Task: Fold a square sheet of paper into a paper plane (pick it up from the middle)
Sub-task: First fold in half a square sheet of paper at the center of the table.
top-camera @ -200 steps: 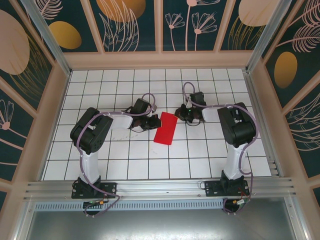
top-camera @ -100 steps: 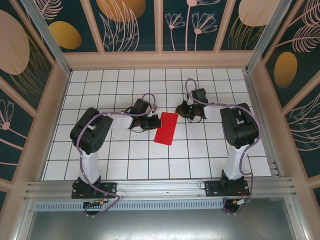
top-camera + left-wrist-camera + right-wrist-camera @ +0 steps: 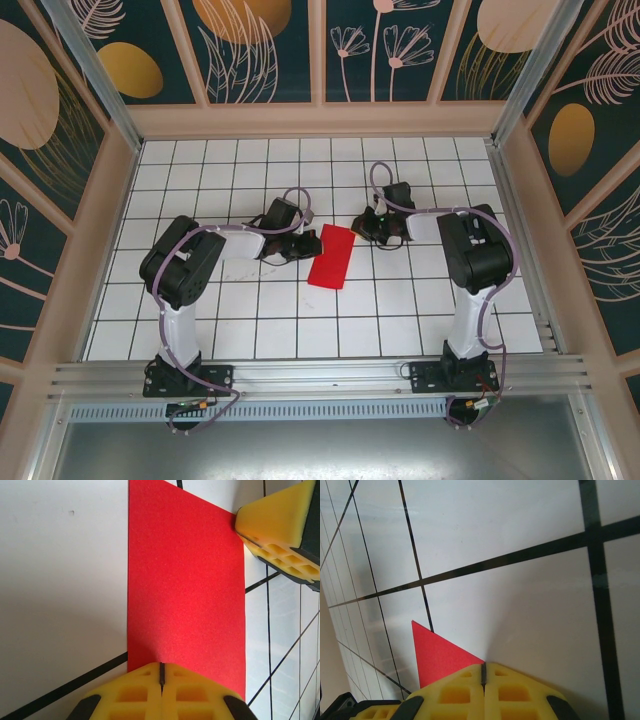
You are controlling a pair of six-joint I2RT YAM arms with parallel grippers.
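1. The left arm (image 3: pixel 176 268) rose from its base at the near left, bent its elbow out to the left, and reached its forearm rightward toward the middle of the surface (image 3: pixel 250 320).
2. The left hand (image 3: pixel 305 243) lay low over the surface at the left edge of the sheet of red paper (image 3: pixel 332 257). In the left wrist view its yellow fingertips (image 3: pixel 190 690) were pressed together, the seam between them a thin dark line, and they met the sheet's edge. Whether any paper was caught between them could not be told.
3. The right arm (image 3: pixel 476 252) mirrored this, with its elbow out to the right and its forearm reaching left.
4. The right hand (image 3: pixel 363 226) sat just beside the sheet's far right corner. Its yellow fingertips (image 3: pixel 512 690) were also together, with nothing between them, and a red corner showed just left of them.
5. The sheet lay flat near the middle of the white, black-gridded surface, between the two hands. It was plain bright red, a narrow rectangle with crisp straight edges, slightly tilted against the grid lines.
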